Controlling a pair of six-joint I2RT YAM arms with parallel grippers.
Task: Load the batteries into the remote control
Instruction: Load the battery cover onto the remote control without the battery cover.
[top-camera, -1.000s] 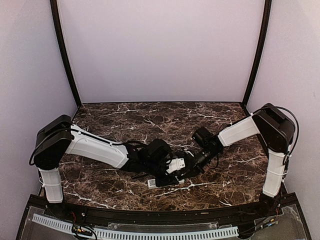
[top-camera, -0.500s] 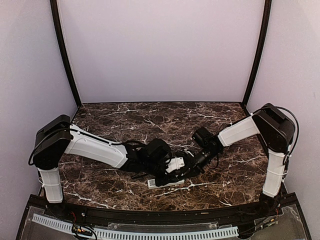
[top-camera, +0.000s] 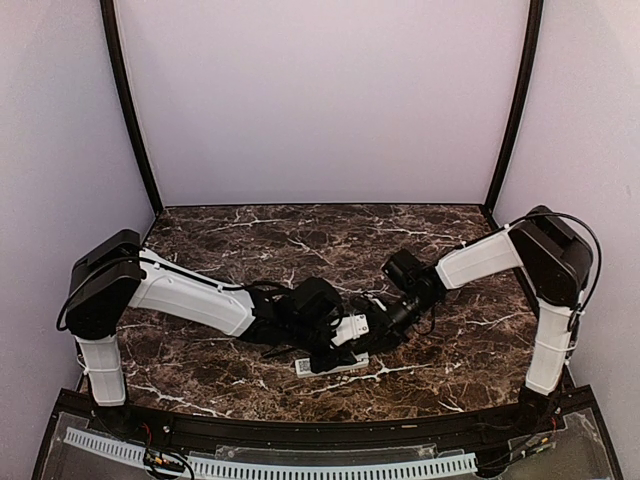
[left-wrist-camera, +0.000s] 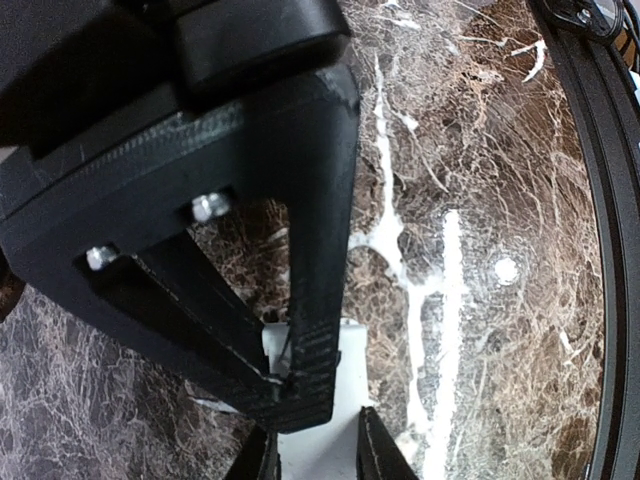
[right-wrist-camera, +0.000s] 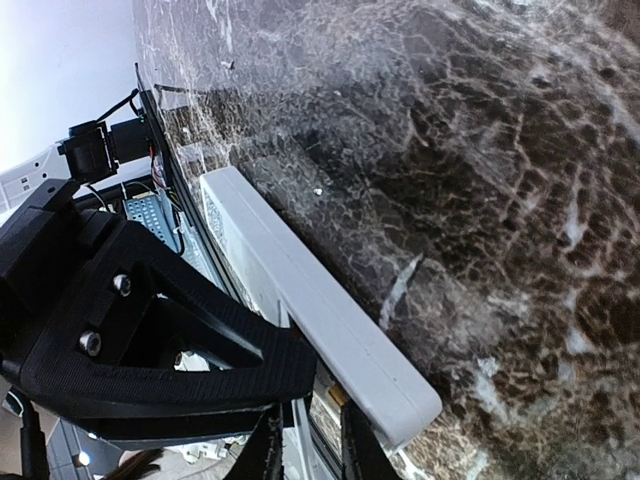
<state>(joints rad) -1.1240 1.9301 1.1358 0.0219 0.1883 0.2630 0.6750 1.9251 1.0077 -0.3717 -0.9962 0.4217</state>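
Observation:
The white remote control (top-camera: 345, 366) lies near the table's front middle. My left gripper (top-camera: 335, 350) is shut on one end of it; in the left wrist view the remote (left-wrist-camera: 318, 380) sits between my left gripper (left-wrist-camera: 318, 455) jaws. In the right wrist view the remote (right-wrist-camera: 300, 280) shows as a long white bar, side on. My right gripper (top-camera: 366, 334) meets it from the right. My right gripper (right-wrist-camera: 308, 445) is opening and holds nothing; a battery's brass-coloured tip shows beside its fingers, right against the remote. Any other battery is hidden.
The dark marble table (top-camera: 330, 235) is walled at the back and sides. A black rail (top-camera: 300, 428) and a white cable tray (top-camera: 300, 468) run along its near edge, close to the remote. Both arms crowd the front middle.
My right gripper has edged slightly back, away from the remote. The left gripper and the remote have stayed in place.

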